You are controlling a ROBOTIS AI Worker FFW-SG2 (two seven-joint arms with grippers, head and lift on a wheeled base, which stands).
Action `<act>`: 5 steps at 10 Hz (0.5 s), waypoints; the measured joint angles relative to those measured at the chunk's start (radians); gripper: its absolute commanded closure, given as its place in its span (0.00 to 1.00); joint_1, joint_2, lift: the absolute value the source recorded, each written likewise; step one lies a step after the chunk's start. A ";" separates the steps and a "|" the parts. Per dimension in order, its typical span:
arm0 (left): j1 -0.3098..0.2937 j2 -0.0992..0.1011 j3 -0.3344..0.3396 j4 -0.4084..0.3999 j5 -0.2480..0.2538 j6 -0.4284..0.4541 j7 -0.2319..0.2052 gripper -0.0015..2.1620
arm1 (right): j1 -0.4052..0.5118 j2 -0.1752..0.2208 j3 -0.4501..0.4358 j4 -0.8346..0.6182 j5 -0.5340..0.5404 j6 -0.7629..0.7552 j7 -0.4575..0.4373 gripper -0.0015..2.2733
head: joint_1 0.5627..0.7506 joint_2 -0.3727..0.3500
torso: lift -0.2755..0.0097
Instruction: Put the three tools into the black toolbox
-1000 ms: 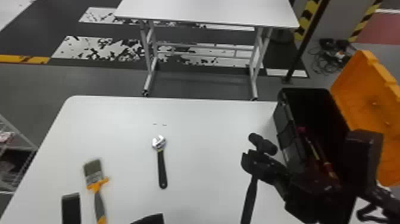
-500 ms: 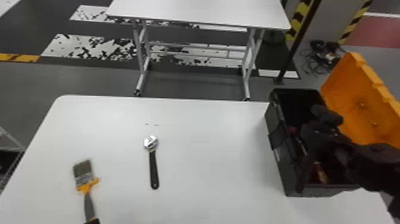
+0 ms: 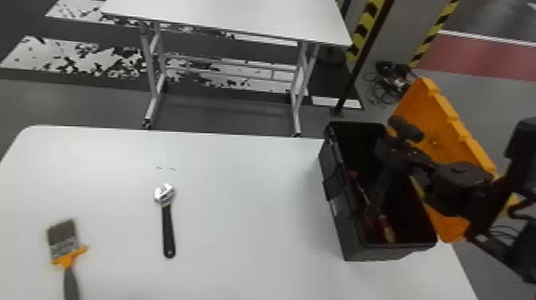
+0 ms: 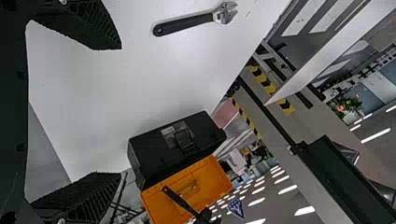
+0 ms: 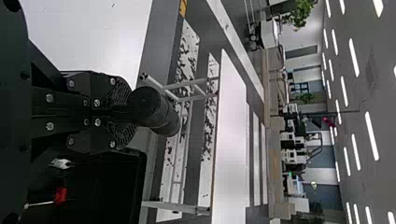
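Mallet (image 3: 410, 129) over the open black toolbox (image 3: 345, 235)

The mallet is pinched in the right gripper (image 3: 399, 150), its handle slanting down, with the toolbox below that gripper. One second ago, mallet and gripper were over the table (image 3: 247, 199), beside the box. Well to the right gripper's left lie the wrench (image 3: 168, 227) and, farther out, the paintbrush (image 3: 71, 261). The left gripper's (image 4: 117, 112) fingers are spread.

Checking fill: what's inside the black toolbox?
Red piece, metal shaft, silvery piece, red-and-yellow handle. The right claw and mallet cover part; can't tell what's beneath.
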 measured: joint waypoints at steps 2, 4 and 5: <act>0.021 0.000 0.057 -0.007 0.045 0.003 -0.055 0.02 | 0.010 -0.042 0.077 0.056 0.104 -0.112 0.010 0.99 | 0.70 0.33 | 0.79; 0.036 0.000 0.097 0.002 0.052 0.001 -0.059 0.02 | 0.010 -0.089 0.131 0.162 0.183 -0.245 0.010 0.99 | 0.70 0.38 | 0.79; 0.038 0.000 0.105 0.012 0.049 0.000 -0.062 0.02 | 0.006 -0.108 0.143 0.207 0.205 -0.290 0.010 0.99 | 0.70 0.38 | 0.79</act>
